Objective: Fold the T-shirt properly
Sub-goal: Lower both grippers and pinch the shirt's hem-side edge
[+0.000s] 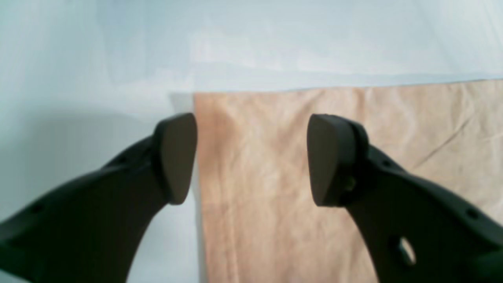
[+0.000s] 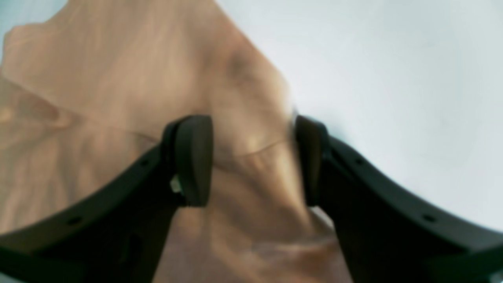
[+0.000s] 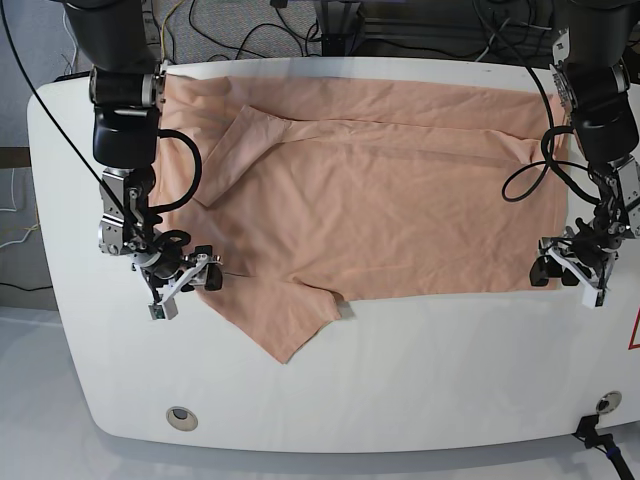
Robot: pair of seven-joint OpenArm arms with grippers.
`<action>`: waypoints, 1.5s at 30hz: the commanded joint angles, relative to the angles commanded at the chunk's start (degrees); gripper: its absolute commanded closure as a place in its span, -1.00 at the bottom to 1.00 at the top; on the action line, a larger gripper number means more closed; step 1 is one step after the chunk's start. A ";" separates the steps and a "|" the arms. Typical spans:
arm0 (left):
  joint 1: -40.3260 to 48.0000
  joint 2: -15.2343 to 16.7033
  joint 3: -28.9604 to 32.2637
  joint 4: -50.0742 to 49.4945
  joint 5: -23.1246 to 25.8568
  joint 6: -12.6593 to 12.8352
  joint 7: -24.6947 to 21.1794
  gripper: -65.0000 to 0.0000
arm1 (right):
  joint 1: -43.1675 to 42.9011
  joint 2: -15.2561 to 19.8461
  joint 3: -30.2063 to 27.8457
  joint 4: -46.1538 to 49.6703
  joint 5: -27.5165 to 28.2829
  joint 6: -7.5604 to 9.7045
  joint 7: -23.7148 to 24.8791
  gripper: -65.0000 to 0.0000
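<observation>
Lying spread across the white table [image 3: 420, 400], the T-shirt [image 3: 380, 200] is being approached for a first fold. Its near corners are straddled by the left gripper [image 1: 251, 159] and right gripper [image 2: 253, 159], jaws apart; closing on the cloth is needed next.

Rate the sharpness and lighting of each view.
Left wrist: soft focus, even light, faint shadow under the left gripper. Right wrist: blurriest, peach-pink cotton T-shirt smeared around the right gripper. Base: sharp, evenly lit.
</observation>
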 joint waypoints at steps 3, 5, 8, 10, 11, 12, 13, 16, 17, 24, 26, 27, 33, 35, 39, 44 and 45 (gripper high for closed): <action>0.09 0.00 0.00 -0.18 0.00 0.00 -0.09 -0.28 | 0.00 0.00 0.00 0.53 0.00 -0.09 0.09 0.12; 0.09 0.00 -0.18 -0.18 0.00 0.18 -0.09 -0.28 | 0.09 0.00 0.00 0.53 0.00 -0.09 0.18 0.23; 0.09 0.00 -0.18 -0.26 -0.09 0.35 -0.09 -0.28 | 0.09 0.00 0.00 0.53 0.00 0.00 0.26 0.44; 0.09 0.00 -0.18 -0.35 -0.09 0.44 -0.09 -0.28 | 0.09 -0.09 0.00 0.53 -0.09 0.00 0.26 0.61; 0.09 0.00 -0.18 -0.35 -0.09 0.44 -0.09 -0.28 | 0.09 -0.09 0.00 0.53 -0.09 0.00 0.26 0.67; 0.09 0.00 -0.18 -0.35 0.00 0.53 -0.09 -0.28 | 0.09 -0.09 0.00 0.53 -0.09 0.09 0.26 0.71; 0.09 0.00 -0.18 -0.44 0.00 0.97 -0.09 -0.28 | 0.09 -0.09 0.00 0.53 -0.09 0.09 0.26 0.74; 0.00 0.00 -0.18 -0.44 0.09 3.34 -0.09 -0.29 | 0.09 -0.09 0.00 0.53 -0.09 0.09 0.26 0.74; -0.09 0.00 -0.18 -1.05 0.09 3.87 -0.09 -0.29 | 0.09 -0.09 0.00 0.53 -0.09 0.09 0.26 0.74; -4.84 0.35 -0.09 -8.88 7.65 5.71 -0.18 -0.29 | 0.00 0.09 0.00 0.53 -0.09 0.09 0.26 0.75; -5.01 0.53 -0.09 -9.76 7.65 5.80 -1.49 -0.29 | 0.00 0.09 0.00 0.53 -0.09 0.09 0.26 0.75; -5.01 1.05 -0.09 -10.37 7.65 5.80 -2.46 -0.29 | 0.00 0.00 0.00 0.53 -0.09 0.09 0.26 0.75; -5.01 2.37 -0.09 -11.60 7.74 3.78 -2.99 -0.29 | -0.09 0.09 0.00 0.53 -0.09 0.09 0.26 0.76; -4.84 2.46 -0.09 -11.60 7.74 3.16 -2.99 -0.28 | -0.09 0.09 0.00 0.53 -0.09 0.09 0.26 0.76; -4.75 3.16 -0.09 -11.43 7.74 1.49 -2.99 -0.27 | -0.09 0.18 0.00 0.53 -0.09 0.09 0.26 0.76; -4.84 3.16 -0.09 -11.25 7.56 1.32 -3.34 -0.10 | -0.09 0.18 0.00 0.53 -0.09 0.18 0.26 0.76; -4.84 3.16 -0.09 -11.25 7.56 1.41 -3.87 0.01 | -0.09 0.18 0.00 0.53 0.00 0.18 0.26 0.76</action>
